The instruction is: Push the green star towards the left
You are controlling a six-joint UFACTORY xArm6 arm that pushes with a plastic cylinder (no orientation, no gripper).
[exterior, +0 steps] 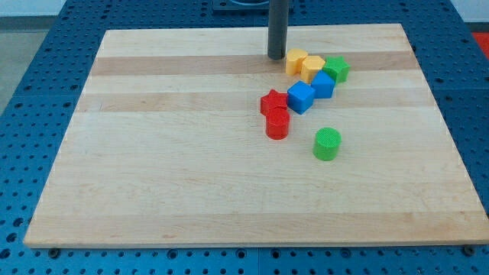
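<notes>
The green star [337, 69] sits near the view's top right of the wooden board [153, 168], at the right end of a cluster of blocks. It touches a blue block [323, 84] and a yellow block [312, 68]. My tip [276, 56] is on the board at the view's top, just left of another yellow block [296, 60]. It is about 80 pixels left of the green star, with the yellow blocks between them.
A second blue cube [301, 98], a red star [273, 101] and a red cylinder [277, 124] lie below the cluster. A green cylinder [327, 143] stands alone lower right. The board's top edge is close behind my tip.
</notes>
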